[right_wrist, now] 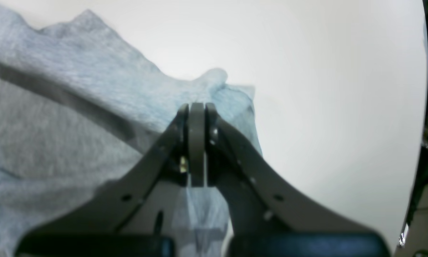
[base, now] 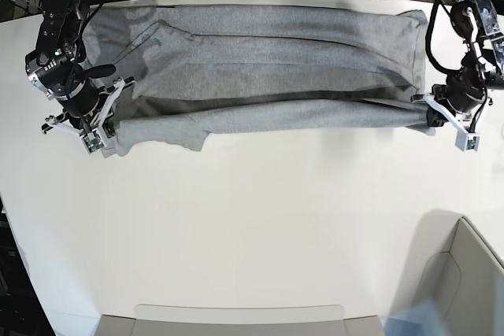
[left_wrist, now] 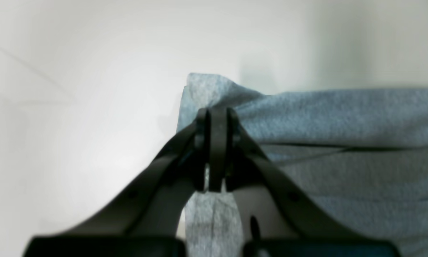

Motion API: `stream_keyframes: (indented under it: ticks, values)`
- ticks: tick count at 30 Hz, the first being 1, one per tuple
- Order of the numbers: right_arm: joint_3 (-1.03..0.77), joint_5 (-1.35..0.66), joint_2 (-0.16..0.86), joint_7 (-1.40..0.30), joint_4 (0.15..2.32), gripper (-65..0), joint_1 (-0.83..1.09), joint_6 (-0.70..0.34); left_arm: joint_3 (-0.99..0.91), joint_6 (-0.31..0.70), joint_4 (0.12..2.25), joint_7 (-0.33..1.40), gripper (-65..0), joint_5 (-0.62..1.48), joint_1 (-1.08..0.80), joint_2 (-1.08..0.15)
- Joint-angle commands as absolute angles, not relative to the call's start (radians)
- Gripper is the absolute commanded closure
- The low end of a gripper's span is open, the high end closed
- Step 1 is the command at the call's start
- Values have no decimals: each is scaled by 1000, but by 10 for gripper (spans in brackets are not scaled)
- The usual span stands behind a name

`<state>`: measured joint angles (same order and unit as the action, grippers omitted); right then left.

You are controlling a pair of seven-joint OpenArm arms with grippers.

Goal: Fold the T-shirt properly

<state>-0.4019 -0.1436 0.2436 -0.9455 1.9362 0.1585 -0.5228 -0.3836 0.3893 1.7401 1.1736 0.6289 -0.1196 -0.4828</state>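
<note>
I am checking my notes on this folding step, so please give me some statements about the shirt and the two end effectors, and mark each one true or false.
1. The left end effector is shut on the T-shirt. True.
2. The right end effector hangs open above the cloth. False: it is shut on an edge of the shirt.
3. The shirt lies stretched lengthwise between the two arms along the far side of the white table. True.
4. Bold black lettering shows on the shirt's upper side. False: only plain grey fabric is visible.
5. The shirt is already a small square. False: it is a long band.
</note>
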Motion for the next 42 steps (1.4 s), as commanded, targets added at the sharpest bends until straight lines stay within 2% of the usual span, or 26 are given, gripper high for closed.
stream_keyframes:
  ticks: [1,9,18,24,32,42]
  values:
    - [-417,-160,257,-926,1965,0,162,-519,-394,387,1765,1156,0,638,-122,-506]
    - [-501,-285,282,-926,2011,0,259,-519,-397,387,1845,1156,0,638,-196,-506]
    - [-515,-295,326,-926,2045,0,328,-519,-400,387,1891,1156,0,636,-246,-507]
    - [-552,-302,326,-926,2052,0,360,-519,-512,387,1891,1156,0,638,-291,-506]
    - [-553,-433,344,-926,2058,0,466,-519,-472,389,1891,1156,0,639,-348,-499]
    - [-573,-438,341,-924,2054,0,510,-519,-464,389,1883,1153,0,634,-400,-501]
